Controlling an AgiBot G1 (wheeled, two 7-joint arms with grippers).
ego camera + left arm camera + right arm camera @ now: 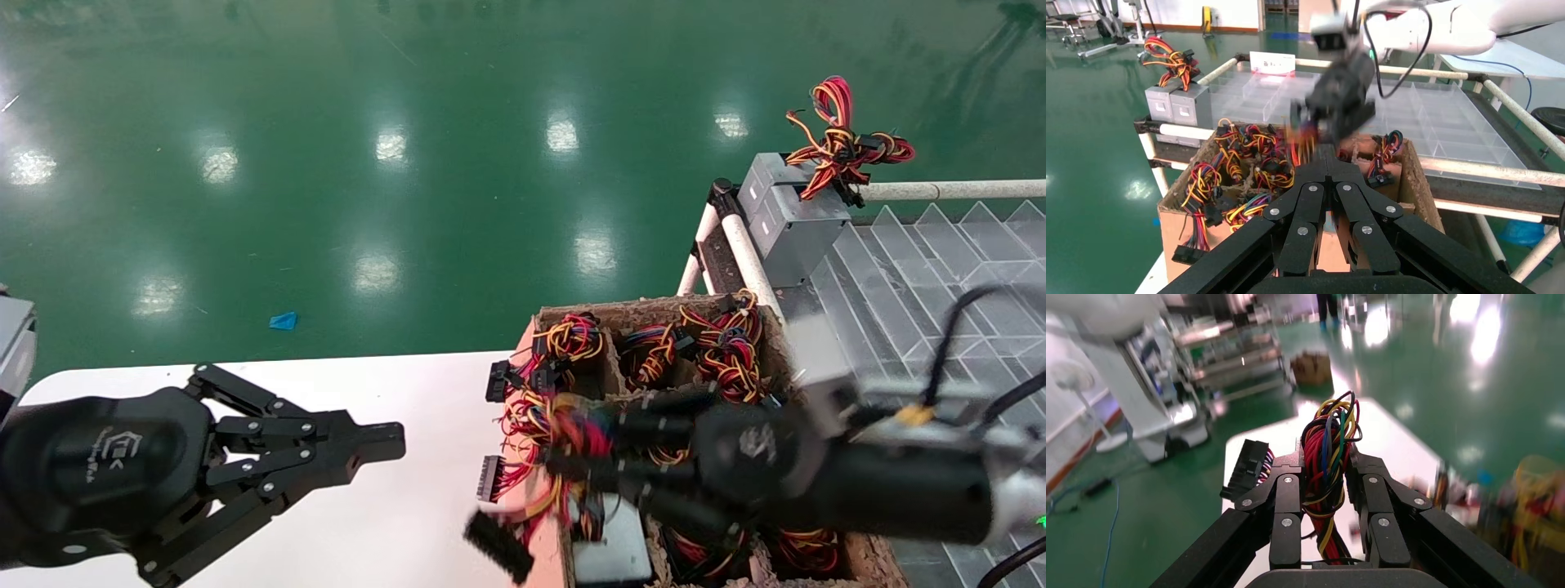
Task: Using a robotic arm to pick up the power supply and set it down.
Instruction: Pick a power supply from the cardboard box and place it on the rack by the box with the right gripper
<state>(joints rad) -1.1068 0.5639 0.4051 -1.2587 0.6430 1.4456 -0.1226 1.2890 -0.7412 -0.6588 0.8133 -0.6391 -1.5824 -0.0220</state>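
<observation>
Over the cardboard crate [866, 563] at the white surface's [392, 523] right edge, the right claw [1329, 454] is clamped on a power supply's wire bundle [1329, 459]. Its grey body [609, 549] sits below in the crate, orientation unclear. Lift slowly so wires don't snag. The left claw [372, 445] hovers closed, idle.

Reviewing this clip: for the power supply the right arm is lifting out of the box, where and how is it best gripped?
The right tool is shut on its wire bundle, coming from the side. That suits: the grey case sits low between box dividers, while the wires stand up within reach. The left tool idles over the white table.
</observation>
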